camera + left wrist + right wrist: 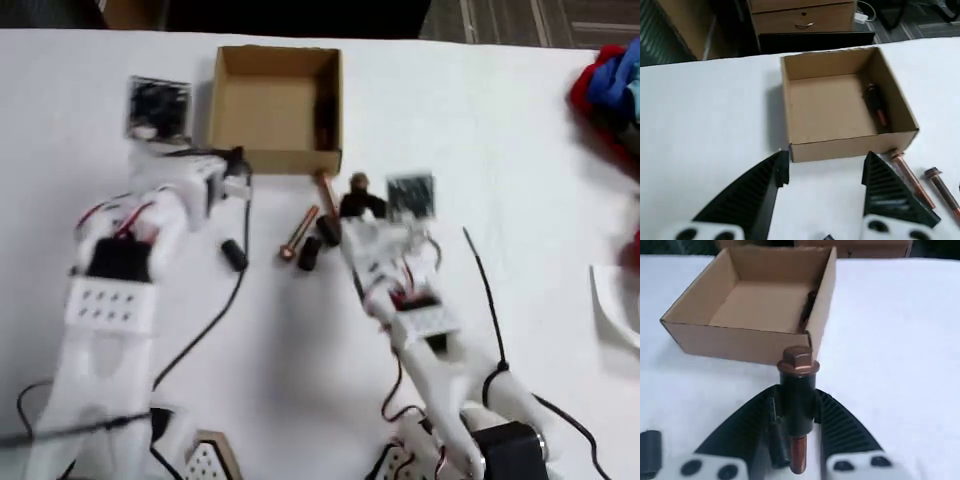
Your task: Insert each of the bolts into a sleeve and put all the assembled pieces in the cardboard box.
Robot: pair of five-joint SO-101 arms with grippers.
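Observation:
The cardboard box (262,142) stands open at the back of the table, with one assembled bolt-and-sleeve piece (875,103) lying against its inner wall (808,306). My right gripper (798,412) is shut on a copper bolt inside a black sleeve (798,390), held upright just in front of the box's near corner (357,197). My left gripper (824,172) is open with nothing between its fingers, hanging before the box's front wall (236,172). Two loose copper bolts (298,232) (325,188) lie in front of the box. Loose black sleeves (235,254) (309,252) rest nearby.
Black cables trail from both arms across the table's front. Coloured cloth (608,85) and a white curved object (612,305) sit at the right edge. A dark square marker (158,106) sits on my left arm's wrist, left of the box. Furniture (802,20) stands beyond the table.

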